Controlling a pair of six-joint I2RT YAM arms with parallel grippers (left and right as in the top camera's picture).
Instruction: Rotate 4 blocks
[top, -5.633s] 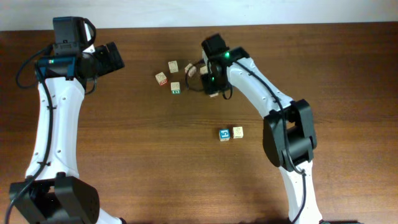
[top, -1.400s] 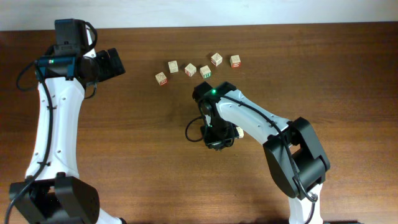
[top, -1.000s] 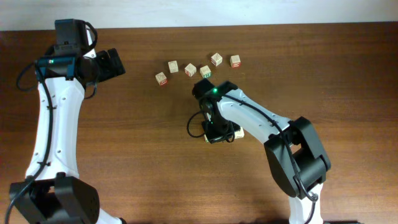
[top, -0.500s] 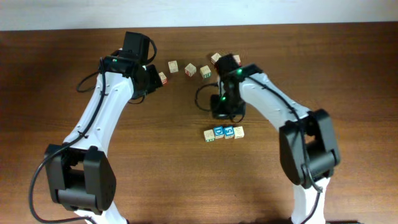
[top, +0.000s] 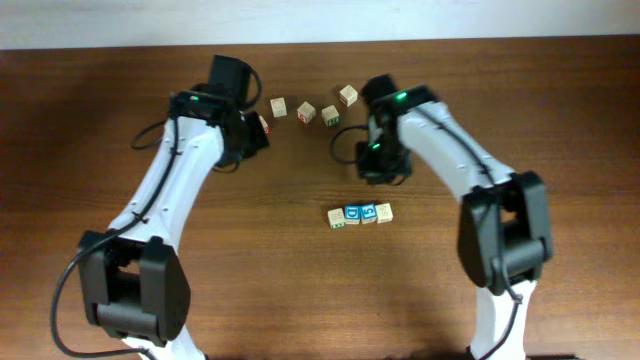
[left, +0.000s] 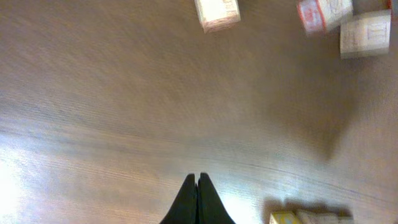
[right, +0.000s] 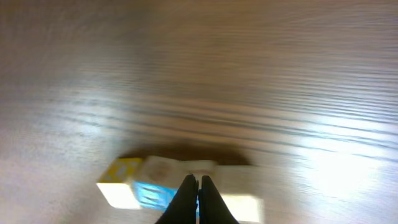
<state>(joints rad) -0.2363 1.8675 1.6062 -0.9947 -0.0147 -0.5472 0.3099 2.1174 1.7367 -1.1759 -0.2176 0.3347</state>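
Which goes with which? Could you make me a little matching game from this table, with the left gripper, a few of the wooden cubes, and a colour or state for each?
Things:
1. left gripper
2. second block from the left in the row of four
3. right-end block of that row
4. cube beside the left gripper

Descriptions:
a. red print
b. pale top, faint print
c. shut
d. bright blue top

Pairs: 1-c, 2-d, 3-b, 4-a.
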